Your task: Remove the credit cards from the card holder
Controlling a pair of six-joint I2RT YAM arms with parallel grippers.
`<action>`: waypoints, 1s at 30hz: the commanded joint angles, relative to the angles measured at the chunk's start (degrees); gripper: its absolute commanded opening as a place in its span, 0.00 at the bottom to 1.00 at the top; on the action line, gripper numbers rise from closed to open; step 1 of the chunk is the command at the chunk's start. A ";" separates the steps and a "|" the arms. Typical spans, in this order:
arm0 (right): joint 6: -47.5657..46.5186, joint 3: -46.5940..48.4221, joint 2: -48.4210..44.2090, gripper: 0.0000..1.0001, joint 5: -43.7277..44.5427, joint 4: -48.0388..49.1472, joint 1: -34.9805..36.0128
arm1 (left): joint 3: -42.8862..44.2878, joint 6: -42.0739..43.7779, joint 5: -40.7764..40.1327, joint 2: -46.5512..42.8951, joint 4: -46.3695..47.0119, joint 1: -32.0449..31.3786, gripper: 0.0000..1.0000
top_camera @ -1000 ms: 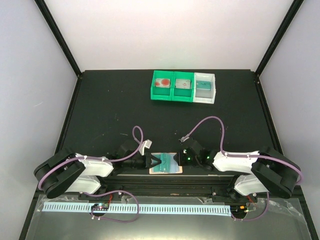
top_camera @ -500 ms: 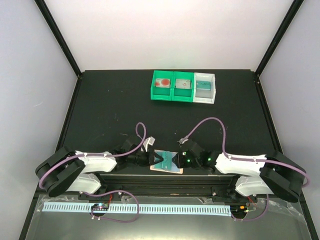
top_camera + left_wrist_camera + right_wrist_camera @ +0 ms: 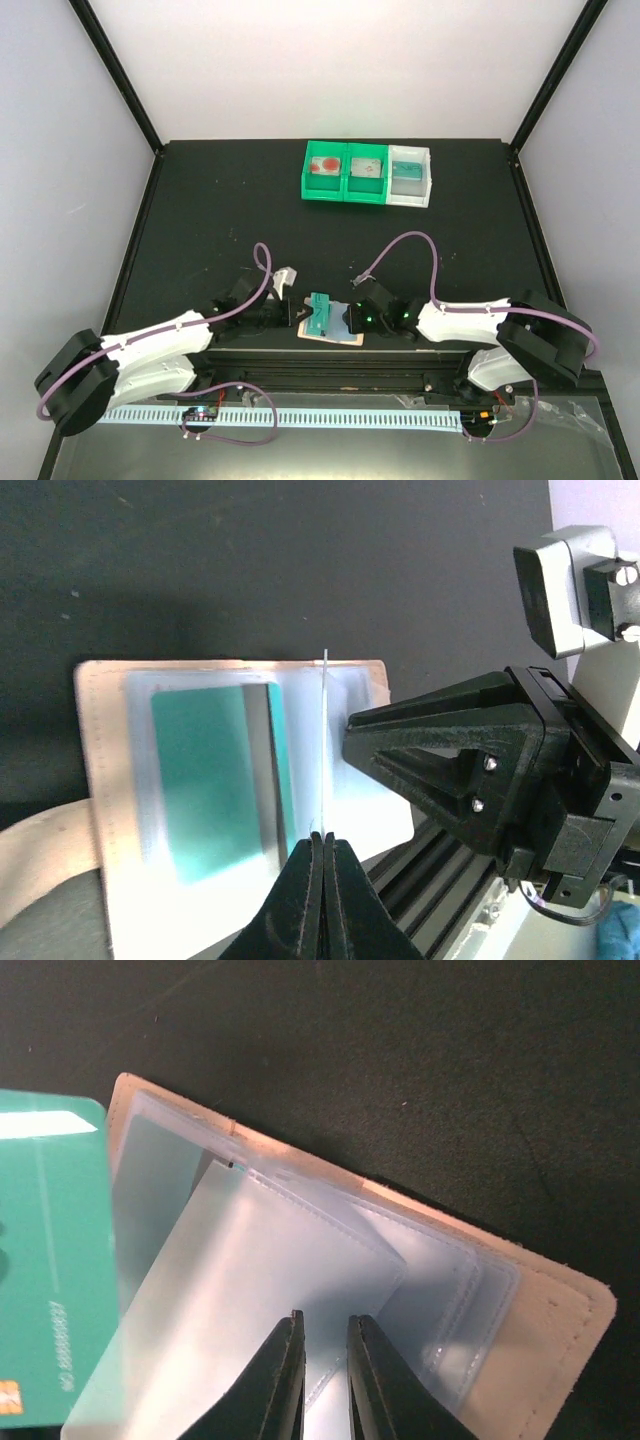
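Step in hand: extraction of the first card. The left gripper is clamped tight on a teal card, held on edge above the open card holder and, by the wrist views, clear of its pocket. The card holder lies flat on the black table at the near edge, between the two arms. The right gripper has its jaws nearly together and appears to pinch a clear sleeve of the holder, steadying it.

Next move, as judged: carry the freed card aside and release it, then return for the remainder.

Count: one card holder; five cards seen (one gripped, a second teal card in its sleeve, one in each bin); three bins at the far side, two green and one white.
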 commanded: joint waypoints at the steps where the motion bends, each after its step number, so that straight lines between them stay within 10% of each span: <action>1: -1.14 -1.41 1.29 0.16 6.11 -4.87 0.02 | 2.14 3.15 -5.61 -4.91 -9.82 0.90 0.02; 17: -19.44 12.06 -13.54 0.27 4.66 -21.20 0.03 | 6.74 17.57 1.44 -20.73 -19.96 2.69 0.02; 30: -31.75 24.86 -25.90 0.42 -21.61 -35.86 0.03 | 11.95 26.31 22.67 -25.26 -23.34 2.68 0.01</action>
